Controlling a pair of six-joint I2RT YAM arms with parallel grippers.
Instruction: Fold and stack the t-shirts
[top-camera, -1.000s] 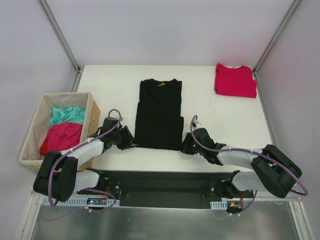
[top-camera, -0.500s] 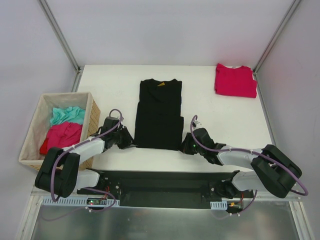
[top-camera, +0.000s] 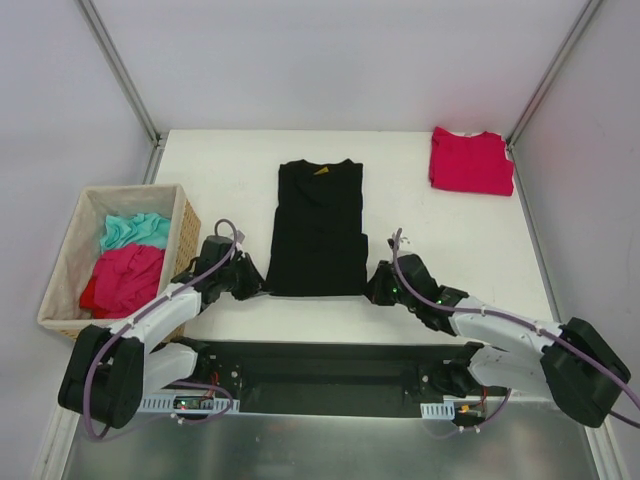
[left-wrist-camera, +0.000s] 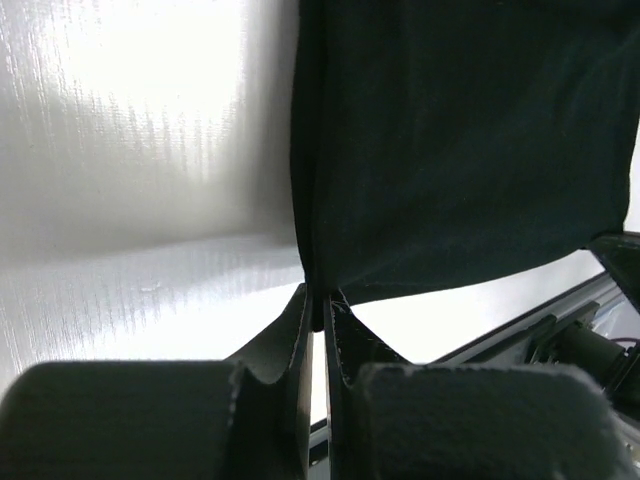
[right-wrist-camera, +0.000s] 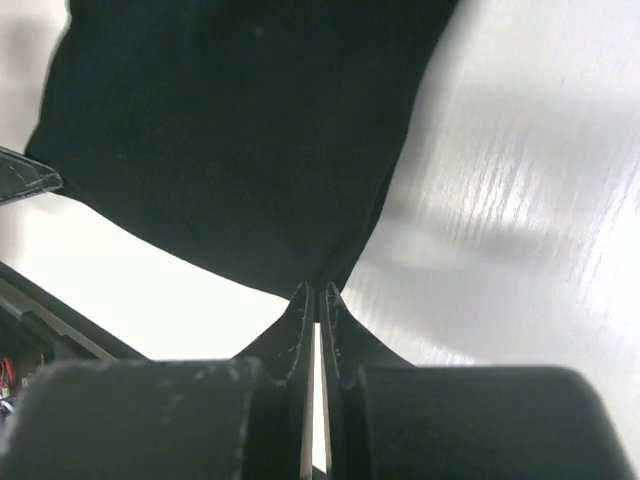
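My left gripper (top-camera: 262, 287) and right gripper (top-camera: 372, 290) each clamp shut on a near corner of the centrally lying black t-shirt (top-camera: 320, 225), apparently narrowed already, so its last folds and stacking with the folded red t-shirt (top-camera: 471, 160) far right remain.

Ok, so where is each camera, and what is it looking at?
Top camera: high behind the robot, looking down at the table, black t-shirt, red t-shirt and basket; left arm and right arm show.
Left wrist camera: on the left arm, low over the table, facing the black t-shirt's near left corner; the left gripper pinches it.
Right wrist camera: same on the right, right gripper pinching the near right corner.
Shared: both wrist views show the black t-shirt.
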